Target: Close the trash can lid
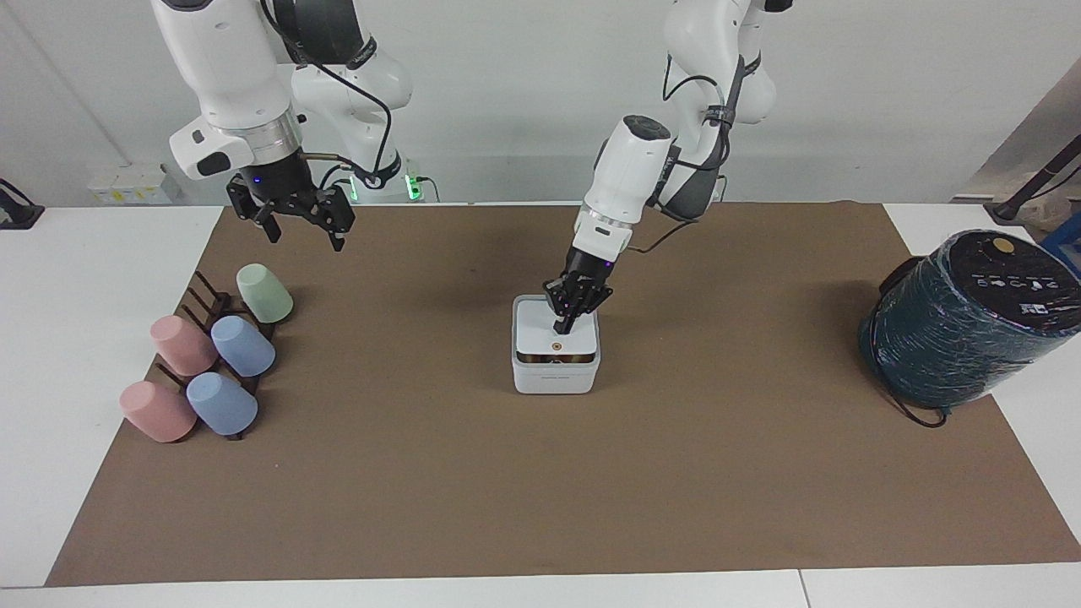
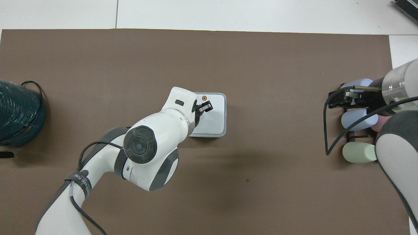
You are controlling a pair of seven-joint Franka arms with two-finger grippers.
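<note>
The small white trash can [image 1: 555, 381] stands in the middle of the brown mat, and also shows in the overhead view [image 2: 224, 132]. Its white lid [image 1: 537, 334] with the orange dot lies almost flat on top [image 2: 215, 120]. A thin dark slit remains under the lid's edge farthest from the robots. My left gripper [image 1: 562, 326] is shut, with its tips pressing down on the lid just short of the orange dot [image 2: 206, 106]. My right gripper [image 1: 302, 230] is open and empty, and waits in the air over the cup rack [image 2: 339, 99].
A dark rack with several pastel cups [image 1: 211, 355] lies toward the right arm's end [image 2: 357, 117]. A large dark teal wrapped cylinder [image 1: 971, 317] [image 2: 16, 111] with a black cable stands toward the left arm's end. The brown mat [image 1: 540, 490] covers the table.
</note>
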